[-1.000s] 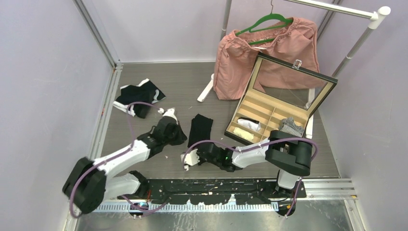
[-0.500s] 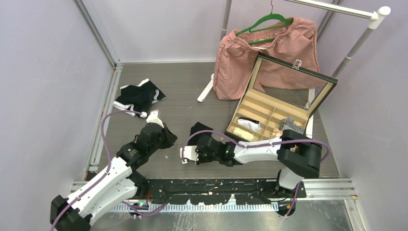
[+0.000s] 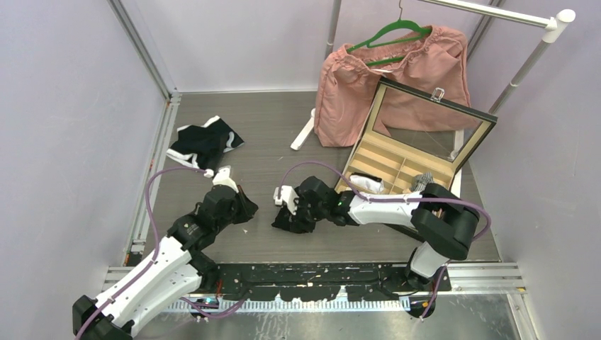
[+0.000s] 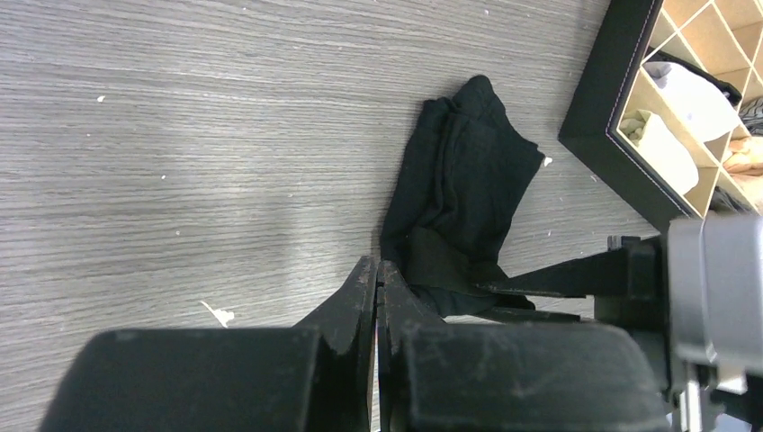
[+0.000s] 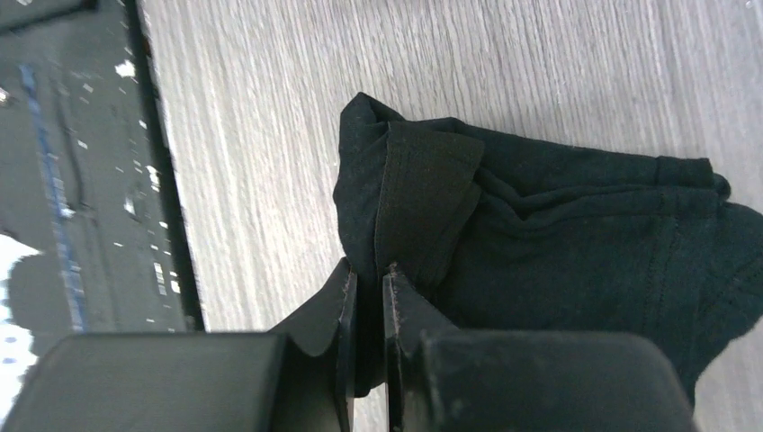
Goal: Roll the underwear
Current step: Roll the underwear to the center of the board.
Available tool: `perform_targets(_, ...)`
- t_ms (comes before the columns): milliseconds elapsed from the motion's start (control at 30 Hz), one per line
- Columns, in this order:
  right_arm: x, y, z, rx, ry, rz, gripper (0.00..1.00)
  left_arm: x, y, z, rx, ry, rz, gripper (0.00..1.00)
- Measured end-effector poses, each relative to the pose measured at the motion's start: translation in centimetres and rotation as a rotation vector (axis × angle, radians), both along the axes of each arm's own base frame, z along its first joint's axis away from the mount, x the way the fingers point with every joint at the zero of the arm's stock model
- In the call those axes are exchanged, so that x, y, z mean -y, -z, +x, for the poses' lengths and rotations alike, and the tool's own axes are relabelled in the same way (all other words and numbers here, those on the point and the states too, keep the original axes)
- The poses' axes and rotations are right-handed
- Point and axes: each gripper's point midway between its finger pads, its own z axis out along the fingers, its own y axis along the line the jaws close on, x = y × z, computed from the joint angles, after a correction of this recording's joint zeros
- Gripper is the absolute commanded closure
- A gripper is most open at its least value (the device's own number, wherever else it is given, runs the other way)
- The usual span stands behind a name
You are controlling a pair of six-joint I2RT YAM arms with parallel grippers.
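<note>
We see the right tool clamped on a folded edge of the black underwear, its two fingers nearly together with the cloth pinched between them. A second ago this underwear lay as a long flat strip on the tabletop, with the right tool at its near end; now that tool has brought its fingers slightly towards the arm bases and the cloth sits as a shorter, bunched heap beneath it, just left of the open box. The near end is doubled over onto the rest of the cloth. The left tool has its fingers pressed together on nothing and hangs just to the left of the heap, pointing towards it; its arm has swung so that the shoulder part now sits lower than a second ago. The black-and-white underwear lies crumpled at the far left of the tabletop, where it was before, well apart from both tools. The pink garment on its green hanger has not changed
</note>
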Motion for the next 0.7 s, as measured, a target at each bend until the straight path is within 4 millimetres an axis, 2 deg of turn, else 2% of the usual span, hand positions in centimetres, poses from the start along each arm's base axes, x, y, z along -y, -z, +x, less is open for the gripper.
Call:
perform_targets(433,-1.0,-0.3,-0.1,-0.473,0.193,0.174,0.99,1.0,0.8,-0.5,-0.043,0.065,-0.003,0.99)
perform_targets(700,-0.4,-0.2,0.5,-0.633,0.307,0.293,0.98,1.8,1.5,-0.6,-0.070,0.111,0.009,0.99)
